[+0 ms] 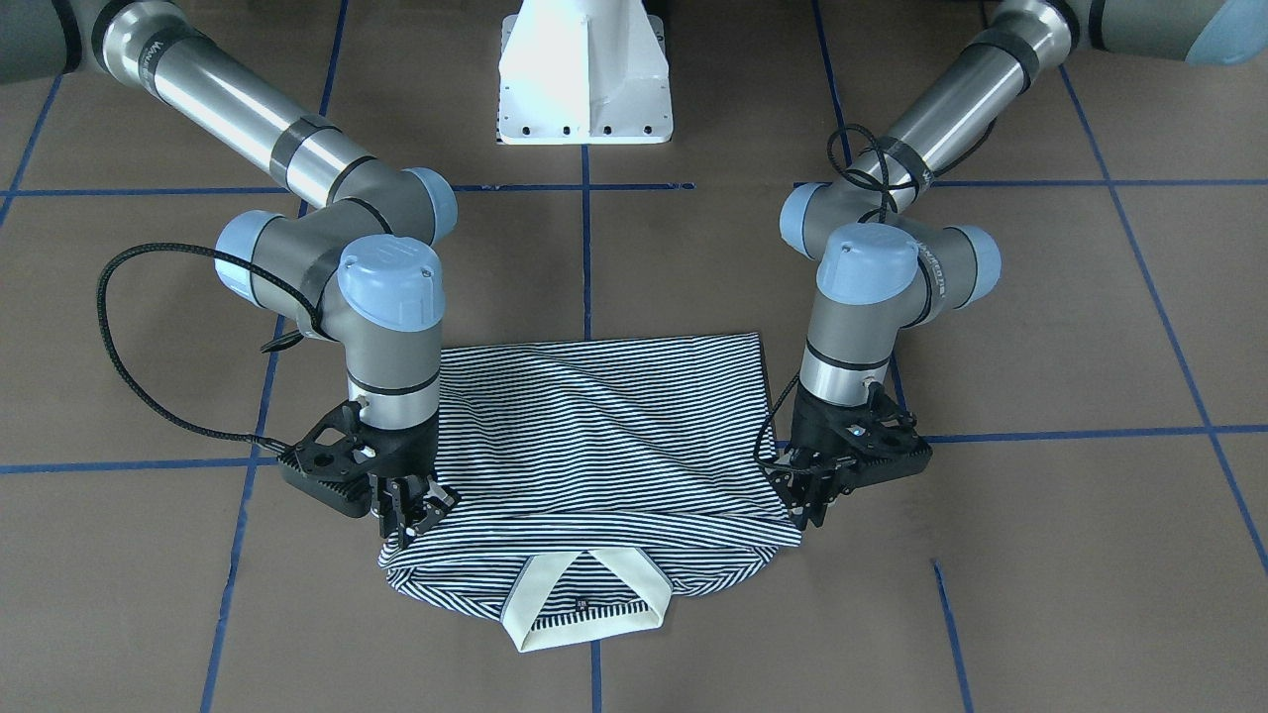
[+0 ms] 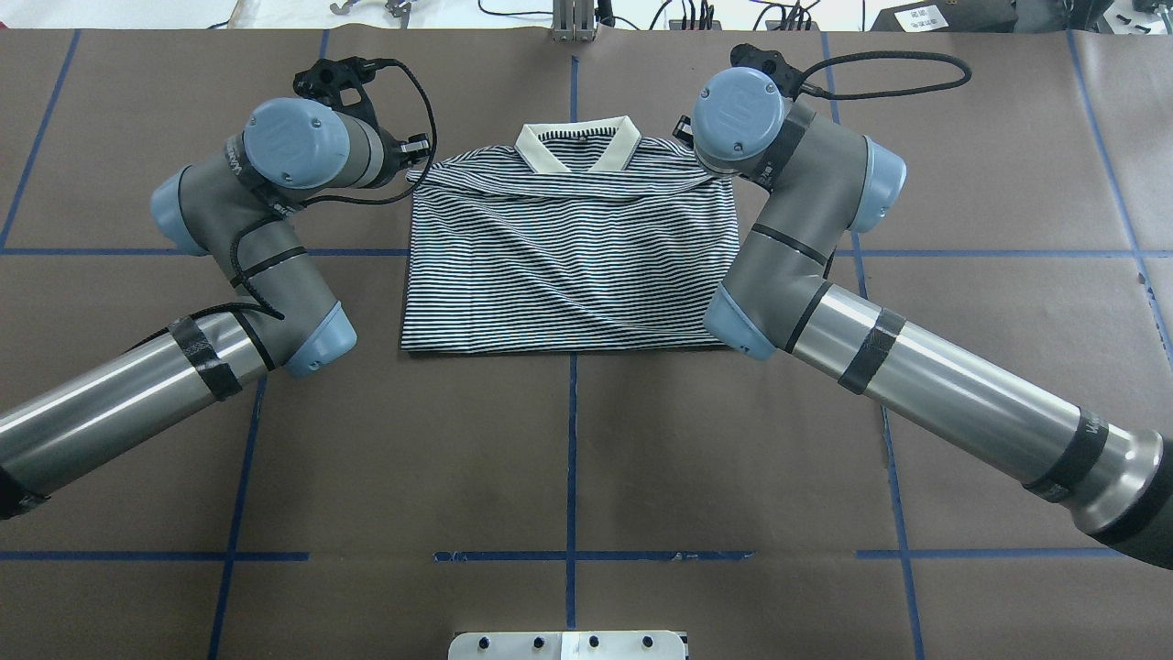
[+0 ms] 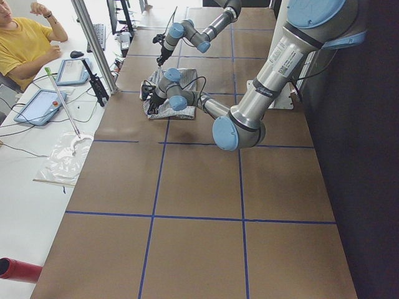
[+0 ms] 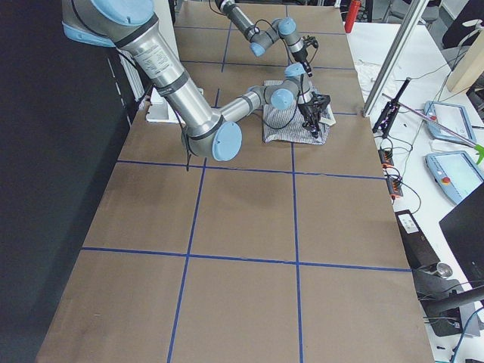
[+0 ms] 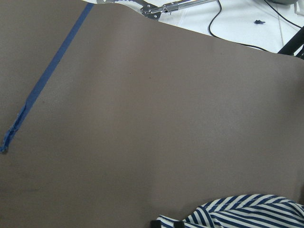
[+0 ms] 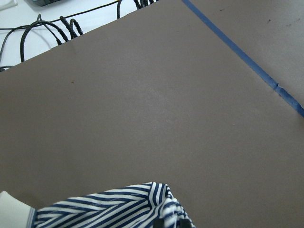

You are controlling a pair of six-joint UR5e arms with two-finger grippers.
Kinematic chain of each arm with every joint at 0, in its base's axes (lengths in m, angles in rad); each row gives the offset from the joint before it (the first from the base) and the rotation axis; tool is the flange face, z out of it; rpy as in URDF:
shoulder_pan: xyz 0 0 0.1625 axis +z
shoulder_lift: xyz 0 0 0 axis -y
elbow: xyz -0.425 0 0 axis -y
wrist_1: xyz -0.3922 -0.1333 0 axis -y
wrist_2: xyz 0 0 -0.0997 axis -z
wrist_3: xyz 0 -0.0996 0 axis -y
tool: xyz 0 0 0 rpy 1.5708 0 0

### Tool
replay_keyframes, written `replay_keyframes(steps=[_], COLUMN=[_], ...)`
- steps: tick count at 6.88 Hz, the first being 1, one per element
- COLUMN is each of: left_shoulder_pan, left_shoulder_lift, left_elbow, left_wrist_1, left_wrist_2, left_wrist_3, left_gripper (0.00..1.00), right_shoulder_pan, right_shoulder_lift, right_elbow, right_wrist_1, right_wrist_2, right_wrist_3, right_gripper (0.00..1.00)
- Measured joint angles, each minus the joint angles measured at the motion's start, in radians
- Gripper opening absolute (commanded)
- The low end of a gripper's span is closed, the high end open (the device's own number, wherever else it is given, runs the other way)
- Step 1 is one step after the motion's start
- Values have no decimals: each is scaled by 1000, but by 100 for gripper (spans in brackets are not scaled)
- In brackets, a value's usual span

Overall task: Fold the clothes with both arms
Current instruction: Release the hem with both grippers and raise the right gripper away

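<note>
The navy-and-white striped polo shirt (image 1: 594,436) lies on the brown table, folded over itself, with its cream collar (image 1: 584,604) at the far edge from the robot. In the front-facing view my left gripper (image 1: 810,498) is on the right, slightly open at the folded layer's corner by one shoulder. My right gripper (image 1: 411,510) is open at the opposite corner. From overhead the shirt (image 2: 568,257) sits between both wrists, which partly hide the grippers. Bunched striped cloth (image 5: 247,211) shows at the bottom of the left wrist view, and striped cloth (image 6: 114,209) fills the same spot in the right wrist view.
The white pedestal base (image 1: 584,79) stands behind the shirt. Blue tape lines (image 1: 586,248) cross the brown table. Beyond the far edge lie cables (image 2: 880,78) and tools. A seated person (image 3: 25,43) and tablets (image 3: 43,103) are at a side desk.
</note>
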Motion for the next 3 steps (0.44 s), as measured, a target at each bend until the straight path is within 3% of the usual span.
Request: replay_keyframes(steps=[2,3], left_shoulder_pan=[0,2], left_shoulder_lift=[12,25], left_elbow=[-45,-69], left_wrist_1=[1,0], left_wrist_2=[-2,-4], left_wrist_3=[-1,-5], left_gripper=[35,35], right_shoulder_pan=[-9,-41], right_shoulder_lift=[-56,-138], right_elbow=[86,193], right_wrist_1=[33,37], right_wrist_2=[33,47], right_wrist_3=[11,34], right_gripper=[59,62])
